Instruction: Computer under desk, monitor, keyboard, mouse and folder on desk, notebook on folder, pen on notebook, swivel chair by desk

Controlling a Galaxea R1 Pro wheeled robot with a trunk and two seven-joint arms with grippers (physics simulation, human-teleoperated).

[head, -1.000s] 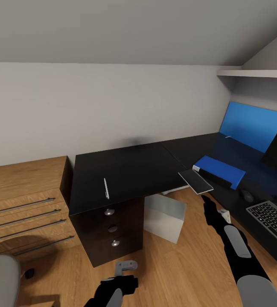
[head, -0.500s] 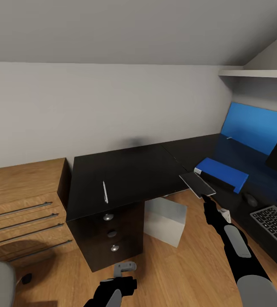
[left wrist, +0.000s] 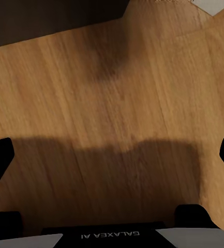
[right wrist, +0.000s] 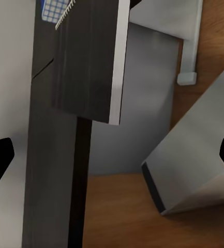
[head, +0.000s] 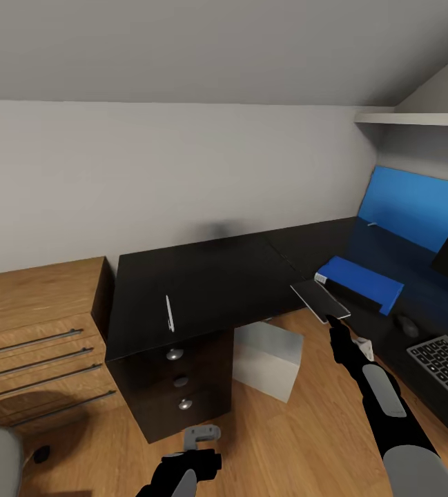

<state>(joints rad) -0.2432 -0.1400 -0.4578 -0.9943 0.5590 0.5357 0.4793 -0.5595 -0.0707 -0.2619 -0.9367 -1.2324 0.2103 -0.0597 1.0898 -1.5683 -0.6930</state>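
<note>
While the notebook hangs just beyond them, the right gripper's jaws stand apart.

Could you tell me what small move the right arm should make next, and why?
Probably ease the right gripper forward so its open jaws straddle the overhanging edge of the notebook, then close. The notebook lies at the desk corner, jutting past the edge just ahead of the fingertips, and it has yet to go on the blue folder.
</note>
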